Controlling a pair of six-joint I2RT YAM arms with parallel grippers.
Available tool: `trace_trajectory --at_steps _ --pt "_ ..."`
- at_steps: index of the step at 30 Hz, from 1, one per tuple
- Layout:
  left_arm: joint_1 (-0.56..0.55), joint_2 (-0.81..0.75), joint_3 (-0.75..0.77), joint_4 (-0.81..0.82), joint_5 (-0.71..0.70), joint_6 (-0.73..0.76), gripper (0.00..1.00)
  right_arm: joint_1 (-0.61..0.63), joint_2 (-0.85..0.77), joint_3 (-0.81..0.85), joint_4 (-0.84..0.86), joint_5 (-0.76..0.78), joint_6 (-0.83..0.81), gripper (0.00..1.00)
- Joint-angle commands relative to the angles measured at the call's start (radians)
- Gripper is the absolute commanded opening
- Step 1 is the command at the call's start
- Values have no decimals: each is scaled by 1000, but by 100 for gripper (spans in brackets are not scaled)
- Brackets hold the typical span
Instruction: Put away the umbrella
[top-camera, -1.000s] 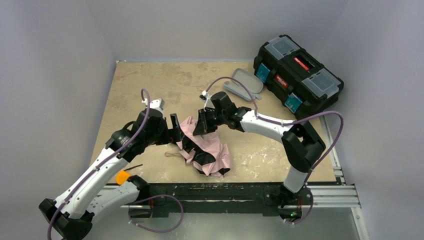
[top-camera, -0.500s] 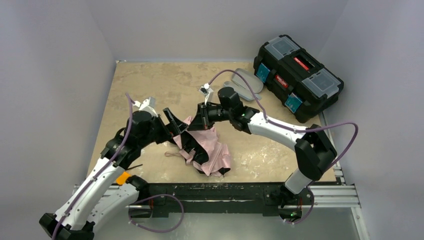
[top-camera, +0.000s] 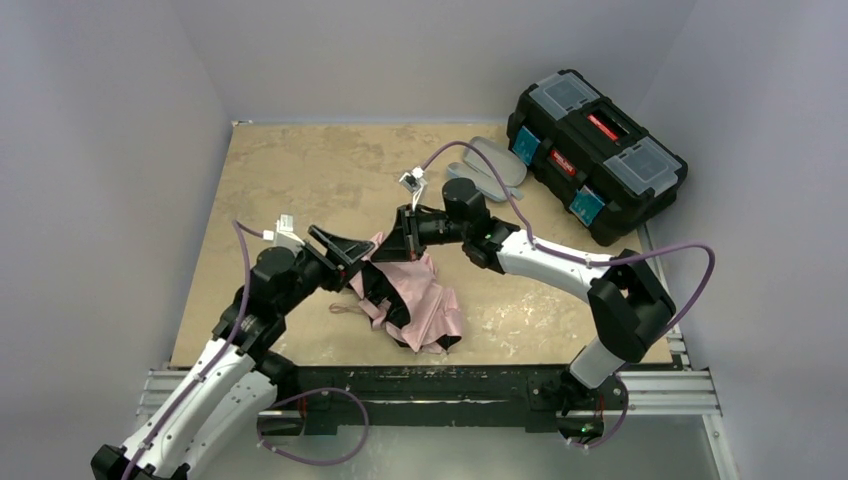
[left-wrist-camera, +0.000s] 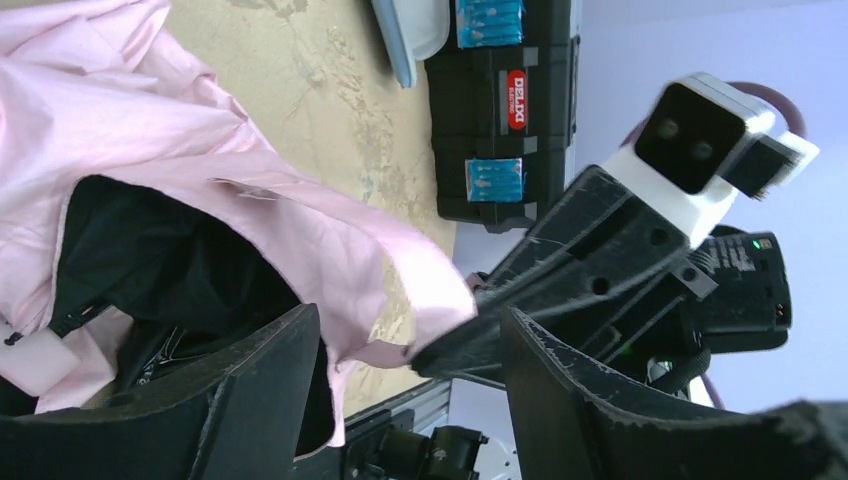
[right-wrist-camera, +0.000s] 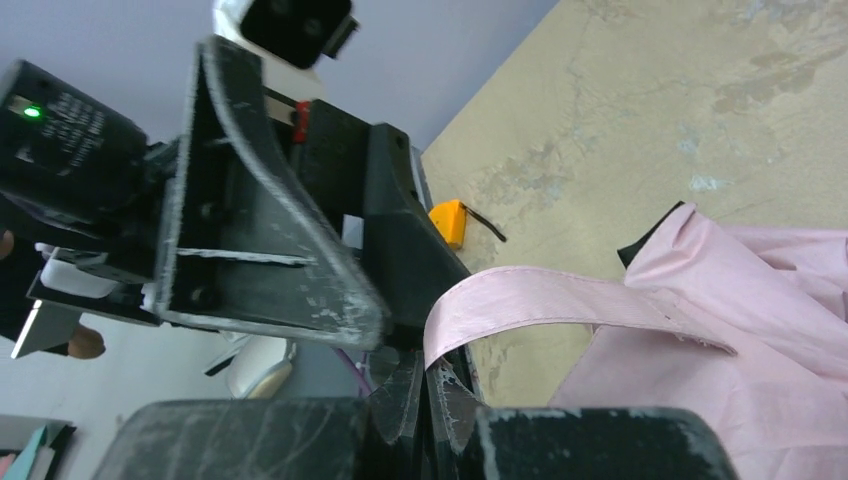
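at the left, the left end effector (top-camera: 358, 262) hovers well above the mottled tan surface (top-camera: 300, 170) with its two black fingers spread apart, closed on nothing. an edge of pink cloth reaches into the gap between them. just to its right, toward the near edge, the compact folding umbrella of pale pink fabric with black lining (top-camera: 420, 295) lies in a loose, crumpled heap. its narrow pink strap (right-wrist-camera: 560, 300) is lifted off the heap and pinched between the clenched fingers of the right end effector (right-wrist-camera: 424, 385), which closely faces the left one. farther right, near the far edge, lies a grey oval hard case (top-camera: 492, 163), and just right of it stands a black plastic toolbox with clear lid compartments and blue latches (top-camera: 600, 145).
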Motion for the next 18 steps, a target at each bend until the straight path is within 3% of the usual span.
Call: trace_trajectory --at_steps 1,11,18 --pt "6 -13 -66 156 -28 -155 65 -1 -28 -17 117 -36 39 0" --pt "6 25 -128 336 -44 -225 60 -2 -21 -23 143 -50 49 0" --pt "6 93 -122 413 -40 -246 44 -1 -20 -31 149 -57 46 0"
